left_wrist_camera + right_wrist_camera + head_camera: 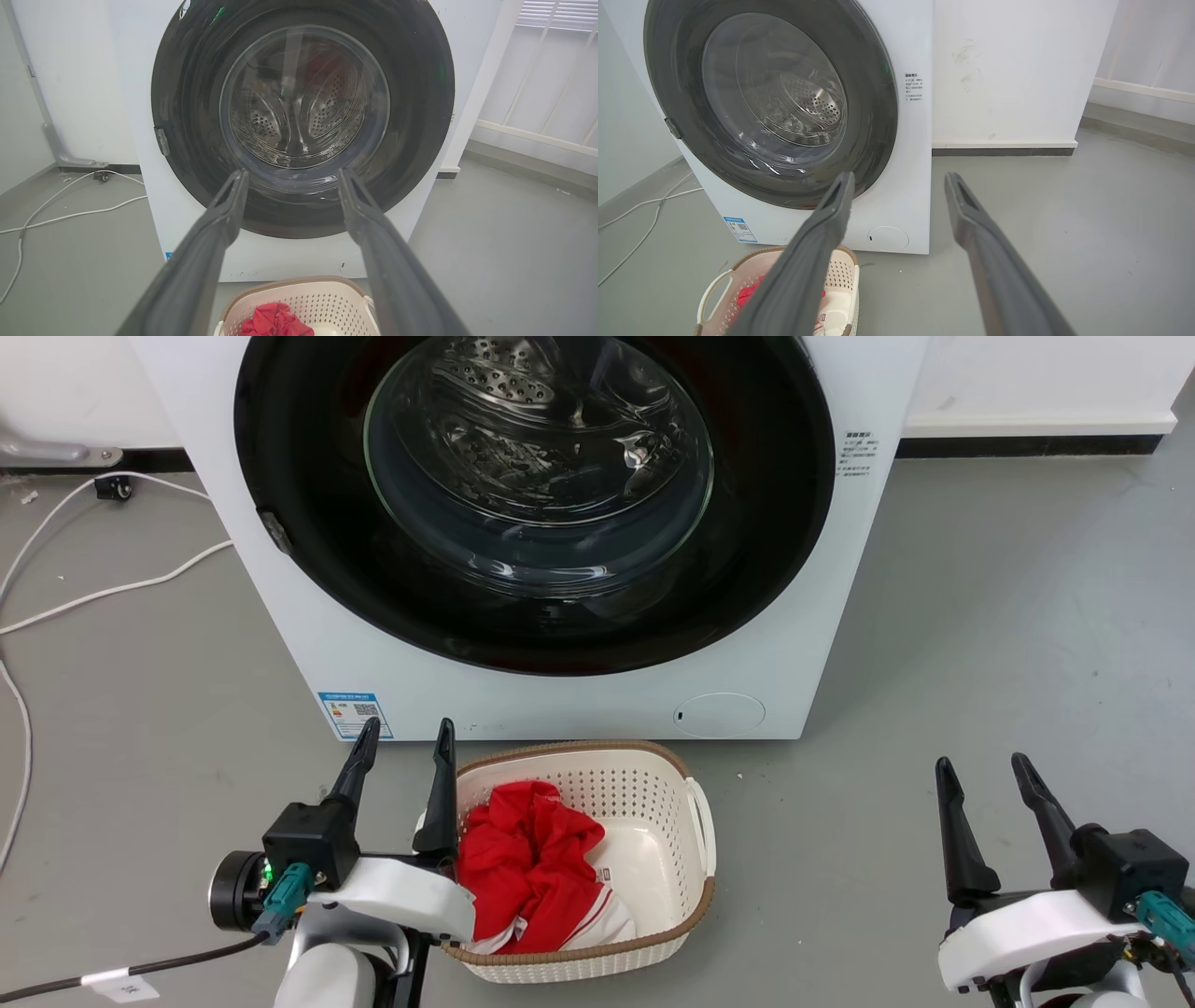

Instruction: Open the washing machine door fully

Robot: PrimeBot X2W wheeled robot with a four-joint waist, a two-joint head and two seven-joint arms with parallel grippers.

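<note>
The white washing machine [308,625] stands ahead of me, and its round glossy black washing machine door [308,523] with a clear glass bowl lies flat against the front, closed. A small latch tab [276,530] sits on the door's left rim. My left gripper [403,735] is low at the lower left, open and empty, fingers pointing at the machine. My right gripper [982,771] is at the lower right over the floor, open and empty. The left wrist view faces the door [187,116] head-on; the right wrist view sees the door [878,116] from the right.
A white perforated laundry basket [695,845] holding a red garment [527,859] sits on the floor right before the machine, well below my left gripper. White cables [112,588] lie on the grey floor at the left. Bare grey floor [980,616] spreads to the right.
</note>
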